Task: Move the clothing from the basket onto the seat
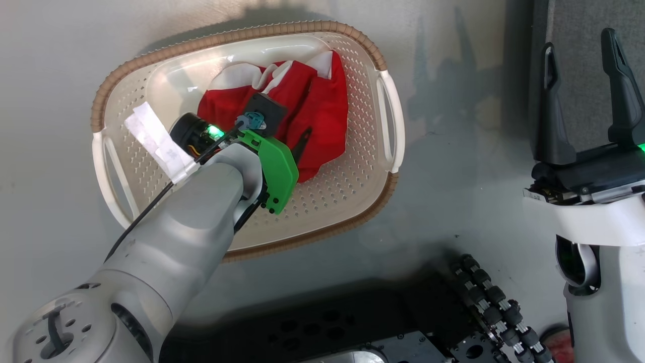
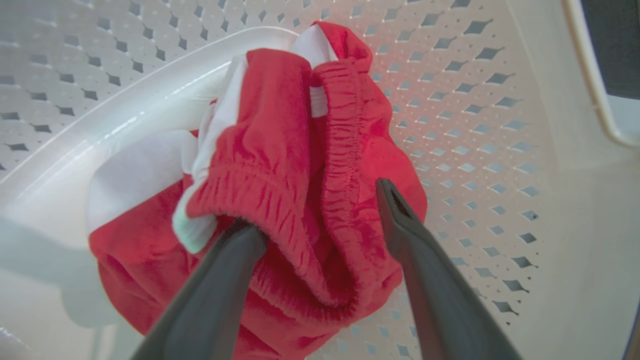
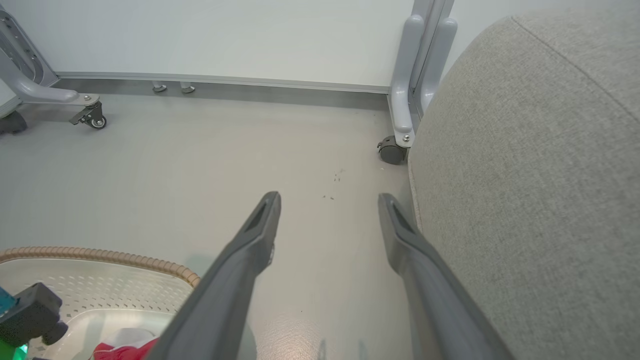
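Clothing (image 1: 322, 111) lies bunched in the basket (image 1: 347, 196), left end effector (image 2: 317, 207) spread wide astride it.

Head camera above the basket (image 1: 327, 201), left wrist close inside, right wrist low, perhaps beside it.

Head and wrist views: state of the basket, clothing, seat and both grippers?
basket, upright on the floor.
red clothing, bunched up inside the basket.
left gripper, open, fingers astride a fold of the red clothing.
seat, no clothing on the part in view.
right gripper, open, holding nothing, beside the seat.
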Controlling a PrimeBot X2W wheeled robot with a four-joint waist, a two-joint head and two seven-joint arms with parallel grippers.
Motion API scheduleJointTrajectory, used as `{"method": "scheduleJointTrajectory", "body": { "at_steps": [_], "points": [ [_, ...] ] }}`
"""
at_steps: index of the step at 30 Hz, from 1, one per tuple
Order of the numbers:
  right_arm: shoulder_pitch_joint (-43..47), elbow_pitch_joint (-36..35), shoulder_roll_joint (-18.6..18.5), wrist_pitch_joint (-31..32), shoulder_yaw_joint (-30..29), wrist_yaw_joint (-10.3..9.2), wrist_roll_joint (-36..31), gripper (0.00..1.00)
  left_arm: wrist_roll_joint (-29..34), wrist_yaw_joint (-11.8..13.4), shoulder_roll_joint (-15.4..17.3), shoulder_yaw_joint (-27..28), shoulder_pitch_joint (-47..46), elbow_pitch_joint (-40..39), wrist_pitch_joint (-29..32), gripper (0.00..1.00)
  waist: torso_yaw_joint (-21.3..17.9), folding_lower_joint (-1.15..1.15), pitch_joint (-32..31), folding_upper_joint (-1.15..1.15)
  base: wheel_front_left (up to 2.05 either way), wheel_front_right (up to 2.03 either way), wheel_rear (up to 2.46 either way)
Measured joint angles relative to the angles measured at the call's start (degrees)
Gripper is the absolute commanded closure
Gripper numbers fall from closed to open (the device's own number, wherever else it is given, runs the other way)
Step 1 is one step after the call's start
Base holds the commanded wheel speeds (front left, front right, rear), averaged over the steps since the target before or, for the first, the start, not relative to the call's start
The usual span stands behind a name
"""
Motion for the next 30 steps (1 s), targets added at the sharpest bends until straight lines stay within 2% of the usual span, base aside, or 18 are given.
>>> {"method": "scheduleJointTrajectory", "body": {
  "at_steps": [3,4,5,6,12,19,27,30],
  "points": [
    [0.30,-0.12,-0.07,0.00,0.09,0.00,-0.12,0.00,-0.62,0.00,-0.21,-0.09,0.00,-0.63,-0.05,0.00,-0.37,0.00,-0.03,0.00,0.00,0.00,0.00],
    [0.41,-0.21,-0.09,0.00,0.09,0.00,-0.13,0.00,-0.51,0.00,-0.31,-0.11,0.00,-0.91,-0.26,0.26,-0.48,0.00,-0.03,0.00,0.00,0.00,0.00],
    [0.52,-0.26,-0.10,0.00,0.05,0.00,-0.14,0.00,-0.26,0.00,-0.36,-0.14,0.00,-1.18,-0.58,0.65,-0.55,0.00,-0.02,0.00,0.00,0.00,0.00],
    [0.58,-0.27,-0.10,0.00,0.02,0.00,-0.14,0.00,-0.03,0.00,-0.45,-0.14,0.00,-1.38,-0.59,1.00,-0.58,0.00,0.01,0.00,0.00,0.00,0.00],
    [0.12,0.02,-0.09,0.00,-0.01,0.00,-0.13,0.00,2.61,0.00,-0.09,-0.18,-0.01,-2.77,-1.04,1.00,-0.43,0.00,-0.07,0.00,0.00,0.00,0.00],
    [-2.02,1.53,0.10,0.00,1.60,0.00,0.25,0.00,5.05,0.00,0.32,-0.19,1.09,-3.28,-4.56,1.00,-0.30,0.00,-2.25,0.00,0.00,0.00,0.00],
    [-1.90,4.23,0.32,0.00,2.38,0.00,0.89,0.00,6.10,0.00,0.21,0.08,7.06,-4.93,-6.68,1.00,0.64,-0.01,-9.50,0.00,0.00,0.00,0.00],
    [-0.64,5.27,0.38,0.00,2.43,0.00,0.91,0.00,7.76,0.00,0.70,3.03,9.41,-9.35,-6.86,1.00,1.12,-0.01,-13.00,0.00,0.00,0.00,0.00]
  ]
}}
